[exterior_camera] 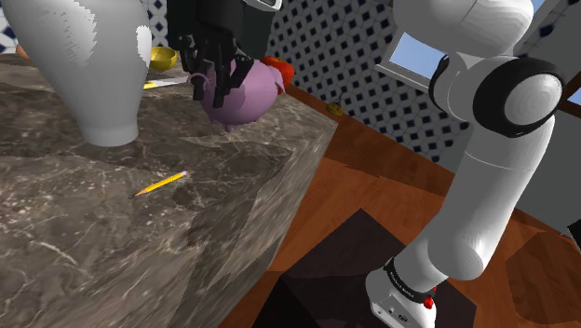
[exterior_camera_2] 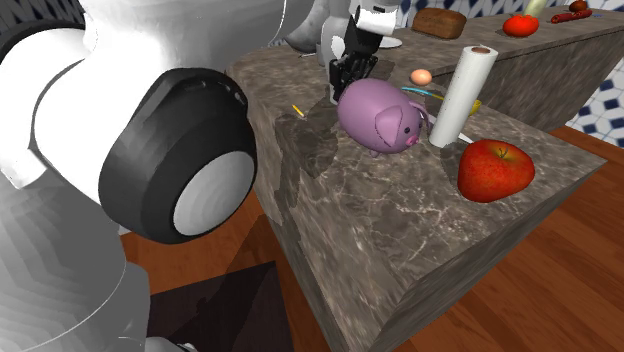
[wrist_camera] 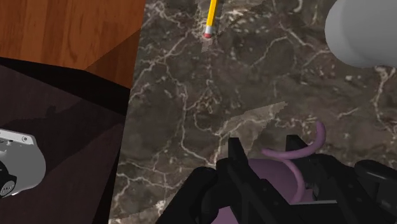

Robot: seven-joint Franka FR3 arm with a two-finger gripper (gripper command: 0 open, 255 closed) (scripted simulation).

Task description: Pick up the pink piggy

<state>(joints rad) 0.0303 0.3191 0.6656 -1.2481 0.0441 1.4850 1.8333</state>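
Observation:
The pink piggy (exterior_camera: 247, 93) (exterior_camera_2: 378, 118) is a rounded purple-pink pig near the far corner of the dark marble counter (exterior_camera: 112, 242). My black gripper (exterior_camera: 212, 75) (exterior_camera_2: 350, 72) comes down on its rear end and is shut on it. In the wrist view the gripper (wrist_camera: 263, 146) clasps the pig's body (wrist_camera: 270, 173) between its fingers, and the curly tail (wrist_camera: 306, 149) sticks out beside them. Whether the pig's feet clear the counter I cannot tell.
A large white vase (exterior_camera: 93, 65) (wrist_camera: 362, 32) stands close beside the gripper. A yellow pencil (exterior_camera: 160, 183) (wrist_camera: 210, 16) lies nearer the stand. A red apple (exterior_camera_2: 495, 168), a paper towel roll (exterior_camera_2: 462, 95) and an egg (exterior_camera_2: 421, 76) flank the pig. The counter edge drops to wooden floor (exterior_camera: 372, 177).

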